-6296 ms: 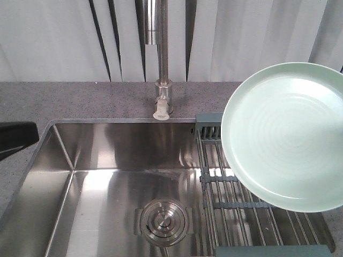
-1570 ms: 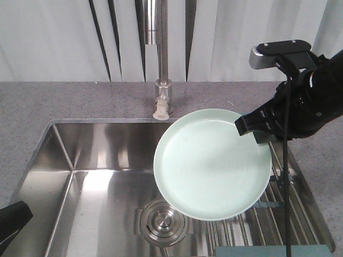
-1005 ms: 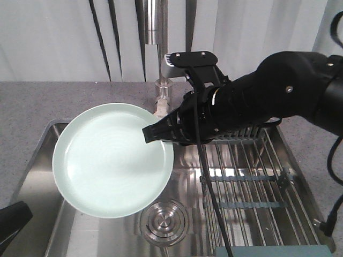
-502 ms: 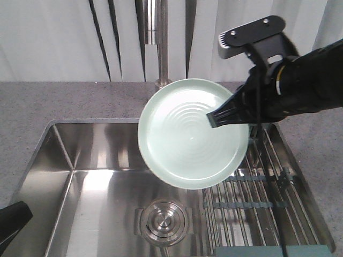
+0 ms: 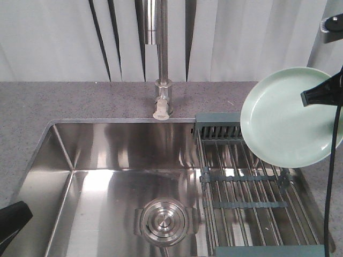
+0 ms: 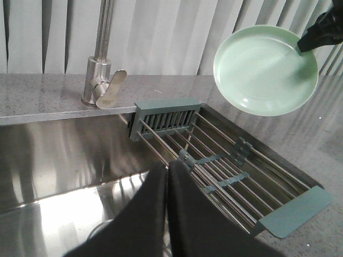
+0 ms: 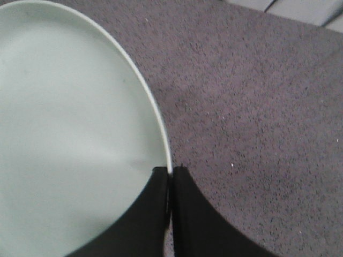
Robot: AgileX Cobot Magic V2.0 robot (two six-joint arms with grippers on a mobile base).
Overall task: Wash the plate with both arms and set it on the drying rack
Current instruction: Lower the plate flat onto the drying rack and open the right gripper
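Note:
The pale mint-green plate (image 5: 278, 123) hangs tilted in the air over the far right end of the drying rack (image 5: 241, 178) and the counter beside it. My right gripper (image 5: 305, 98) is shut on the plate's right rim. In the right wrist view the two black fingers pinch the plate (image 7: 69, 134) at its edge, gripper (image 7: 170, 170), over speckled counter. In the left wrist view the plate (image 6: 265, 69) floats above the rack (image 6: 166, 118). My left gripper (image 6: 167, 163) is low over the sink, shut with nothing in it. Only a black corner of the left arm (image 5: 10, 224) shows in the front view.
The steel sink basin (image 5: 107, 176) has a round drain (image 5: 164, 221) at its bottom. A tall steel faucet (image 5: 161, 53) rises behind the sink's middle. Grey speckled counter (image 5: 64, 99) surrounds it, and a pleated curtain hangs behind.
The right arm swung the plate from over the sink's left side, past the faucet, to the right above the rack's far end. The left arm stayed low at the left.

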